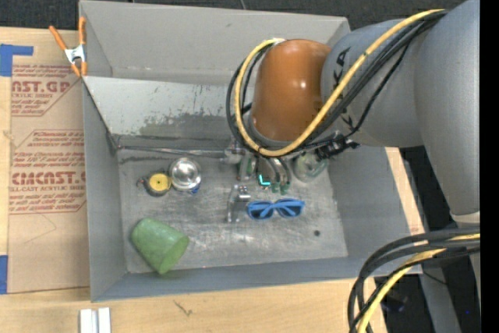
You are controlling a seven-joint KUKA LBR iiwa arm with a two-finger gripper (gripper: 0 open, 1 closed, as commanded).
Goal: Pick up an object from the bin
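Your claw (261, 180) hangs low under the orange wrist cover, close to the floor of the bin (97, 168). Its own housing hides the opening, so you cannot tell whether it is wide or narrow.

The nearest thing is the pair of blue sunglasses (274, 208). It lies flat just beside the claw, on the side toward the bin's front wall, with its long axis running across the view.

A short shift that way, closing across the frame's narrow width, looks like the likely move. Bare floor separates the glasses from the front wall, so there is room.

The silver ball (185, 174) and yellow disc (158, 183) sit well apart on the claw's far side, away from the arm. The green cup (160, 246) is farther still.
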